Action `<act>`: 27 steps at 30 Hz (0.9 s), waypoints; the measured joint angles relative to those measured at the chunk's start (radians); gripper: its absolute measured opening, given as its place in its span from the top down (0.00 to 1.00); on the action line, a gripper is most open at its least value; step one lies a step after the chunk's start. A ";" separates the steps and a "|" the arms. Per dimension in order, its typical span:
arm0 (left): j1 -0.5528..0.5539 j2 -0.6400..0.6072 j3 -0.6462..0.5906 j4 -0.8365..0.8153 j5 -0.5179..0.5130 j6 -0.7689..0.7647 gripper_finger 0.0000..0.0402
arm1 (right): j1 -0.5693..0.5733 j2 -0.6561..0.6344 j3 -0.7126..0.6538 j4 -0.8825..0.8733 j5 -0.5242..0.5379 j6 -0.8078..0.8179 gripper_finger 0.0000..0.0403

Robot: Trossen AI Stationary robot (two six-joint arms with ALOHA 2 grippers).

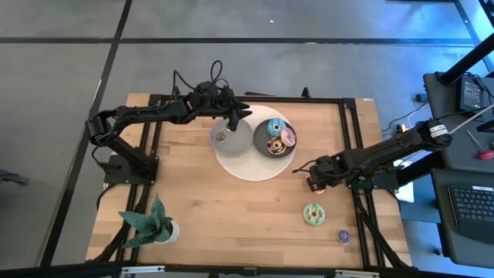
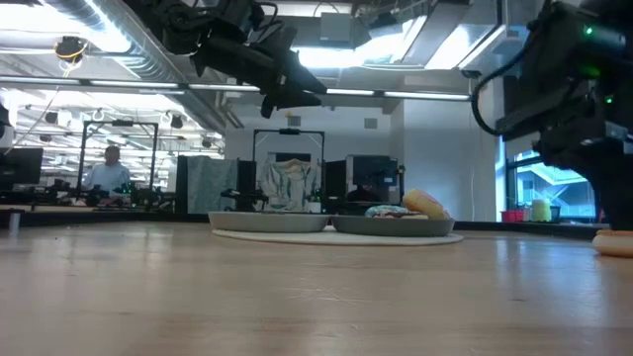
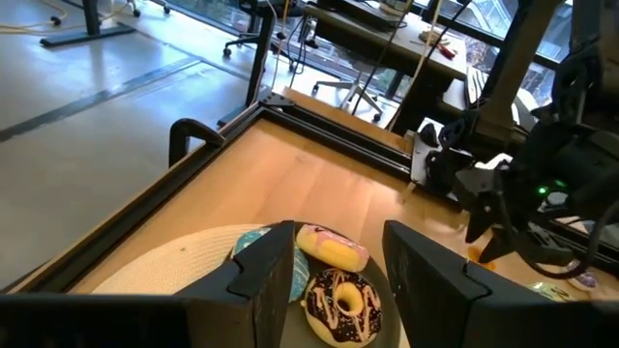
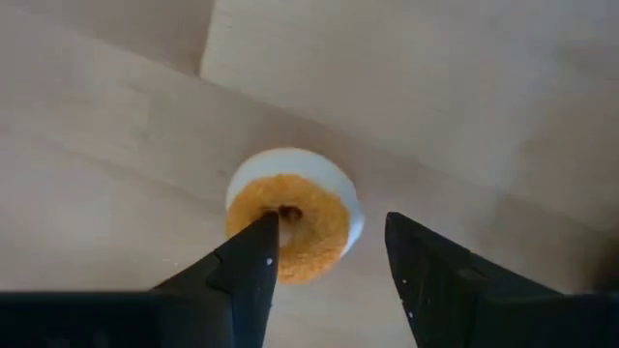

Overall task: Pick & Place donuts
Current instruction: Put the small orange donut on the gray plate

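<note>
Two grey plates lie side by side on a round cream mat (image 1: 251, 168). The right plate (image 1: 262, 148) holds a blue donut (image 1: 275, 127), a pink one (image 1: 289, 137) and a brown one (image 1: 273, 146); the left plate (image 1: 241, 141) holds one small brownish donut (image 1: 221, 137). My left gripper (image 3: 338, 261) hangs open, high above the plates. My right gripper (image 4: 329, 242) is open above an orange donut (image 4: 290, 220) lying flat on the wood near the table's right side, its fingers standing to either side. A green donut (image 1: 313, 214) and a purple one (image 1: 343, 235) lie toward the near right corner.
A green potted plant (image 1: 154, 224) stands at the near left corner. A black frame (image 1: 351, 147) runs along the table's edges. Bare wood lies between the plant and the green donut. A person (image 2: 109, 170) sits far off in the room behind.
</note>
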 joint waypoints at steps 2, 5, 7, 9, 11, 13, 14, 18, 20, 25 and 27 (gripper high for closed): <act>0.000 0.000 0.000 0.000 0.000 0.012 0.61 | 0.000 0.012 -0.017 0.022 -0.027 0.005 0.56; 0.000 0.000 0.000 0.000 0.000 0.016 0.62 | 0.000 0.023 -0.031 0.035 -0.035 0.013 0.62; 0.000 0.000 0.000 0.000 0.000 0.017 0.62 | 0.000 0.026 -0.031 0.040 -0.032 0.012 0.67; 0.000 0.000 0.000 0.000 -0.001 0.017 0.61 | 0.000 0.026 -0.027 0.039 -0.031 0.012 0.72; 0.000 0.000 0.000 0.000 -0.006 0.024 0.61 | 0.000 0.026 -0.012 0.034 -0.025 0.006 0.76; 0.000 0.000 0.000 0.000 -0.006 0.025 0.61 | 0.000 0.026 0.017 0.035 -0.022 -0.015 0.81; 0.000 0.000 0.000 0.000 -0.006 0.018 0.61 | 0.000 0.026 0.035 0.033 -0.013 -0.022 0.83; -0.004 0.000 0.000 0.000 -0.003 0.014 0.62 | -0.012 0.026 0.131 0.010 0.055 -0.110 0.87; -0.009 0.000 0.000 0.000 -0.002 0.014 0.62 | -0.037 0.025 0.192 -0.024 0.098 -0.162 0.87; -0.018 0.000 0.000 0.000 0.001 0.014 0.61 | -0.130 0.025 0.347 -0.114 0.171 -0.321 0.88; -0.018 0.000 0.000 -0.002 0.000 0.003 0.61 | -0.170 0.025 0.396 -0.141 0.181 -0.398 0.88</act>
